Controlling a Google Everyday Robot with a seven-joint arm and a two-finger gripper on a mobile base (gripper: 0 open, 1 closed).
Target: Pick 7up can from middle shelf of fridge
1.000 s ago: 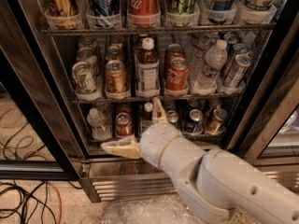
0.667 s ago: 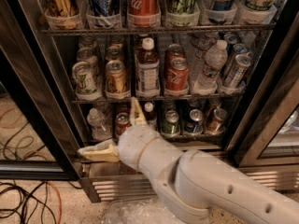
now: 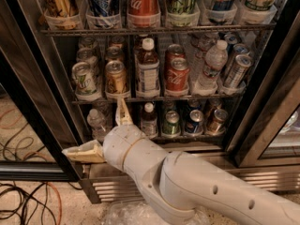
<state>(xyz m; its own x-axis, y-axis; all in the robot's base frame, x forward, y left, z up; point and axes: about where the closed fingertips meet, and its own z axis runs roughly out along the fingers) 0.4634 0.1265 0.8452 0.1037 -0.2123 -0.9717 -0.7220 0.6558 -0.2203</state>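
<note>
The 7up can [image 3: 84, 79], pale silver with green markings, stands at the left end of the middle shelf [image 3: 187, 96] of the fridge [image 3: 35, 102], next to a gold-bronze can [image 3: 116, 77]. My gripper [image 3: 93, 126] is open and empty, below and slightly right of the can, in front of the bottom shelf. One cream finger [image 3: 123, 112] points up to the middle shelf's front edge; the other finger [image 3: 83, 153] points left near the door frame. My white arm [image 3: 197, 182] crosses the lower right.
On the middle shelf stand a juice bottle [image 3: 148, 69], red Coca-Cola cans [image 3: 177, 74], a water bottle [image 3: 211, 64] and more cans. Tall cans in white cups fill the top rack [image 3: 140, 30]. The black door frame [image 3: 262, 102] is at the left. Cables [image 3: 28, 200] lie on the floor at left.
My arm and gripper have moved left along the fridge front, from under the bottle column to below the 7up and gold cans. The fingers stay spread.
</note>
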